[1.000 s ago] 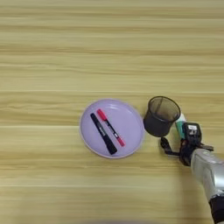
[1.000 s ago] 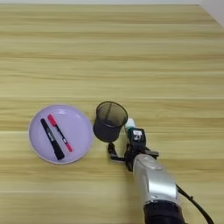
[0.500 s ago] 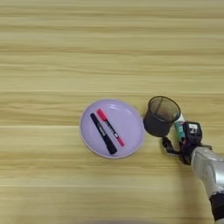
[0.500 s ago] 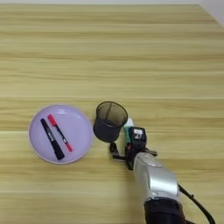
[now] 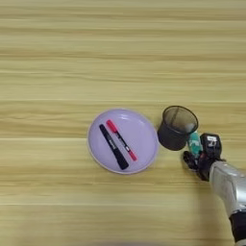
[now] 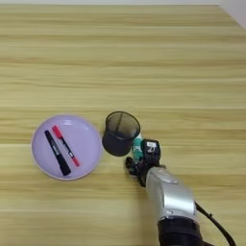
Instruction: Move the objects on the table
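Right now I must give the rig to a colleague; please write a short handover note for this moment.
Right end effector: at the glue stick just right of the pen cup; grip state unclear.
Pen cup: upright on the table, right of the purple plate.
Black marker and red marker: lying side by side in the plate.
Done: nothing confirmed.
Left: the task names no goal, so check it before moving the glue stick.

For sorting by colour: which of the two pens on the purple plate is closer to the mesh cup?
The red pen. It lies on the side of the purple plate towards the black mesh cup, and the black marker lies beside it, farther from the cup.
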Motion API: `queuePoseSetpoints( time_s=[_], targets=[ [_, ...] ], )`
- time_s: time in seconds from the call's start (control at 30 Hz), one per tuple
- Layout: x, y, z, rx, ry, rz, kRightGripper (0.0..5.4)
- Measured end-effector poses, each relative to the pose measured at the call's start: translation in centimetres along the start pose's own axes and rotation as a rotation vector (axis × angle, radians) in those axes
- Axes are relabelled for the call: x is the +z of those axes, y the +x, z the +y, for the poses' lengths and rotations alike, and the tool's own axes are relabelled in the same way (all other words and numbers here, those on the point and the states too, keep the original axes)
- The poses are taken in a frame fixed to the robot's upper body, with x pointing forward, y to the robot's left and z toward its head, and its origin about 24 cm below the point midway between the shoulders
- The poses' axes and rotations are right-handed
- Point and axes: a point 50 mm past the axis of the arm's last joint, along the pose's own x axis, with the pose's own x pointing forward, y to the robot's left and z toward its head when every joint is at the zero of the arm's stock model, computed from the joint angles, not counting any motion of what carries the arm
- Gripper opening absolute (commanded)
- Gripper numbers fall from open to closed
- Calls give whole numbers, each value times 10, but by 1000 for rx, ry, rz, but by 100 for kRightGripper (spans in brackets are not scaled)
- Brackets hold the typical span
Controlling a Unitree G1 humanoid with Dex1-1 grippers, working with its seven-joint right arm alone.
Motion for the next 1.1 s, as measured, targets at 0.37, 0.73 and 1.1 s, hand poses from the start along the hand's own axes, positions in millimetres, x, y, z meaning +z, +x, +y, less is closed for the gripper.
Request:
queuePoseSetpoints(
  time_s=[0.37, 0.73, 1.1],
  targets=[
    [0, 0, 2, 0, 8, -7, 167],
    [0, 0, -1, -28, 28, -16, 167],
    [11, -5, -10, -61, 57, -77, 167]
  ],
)
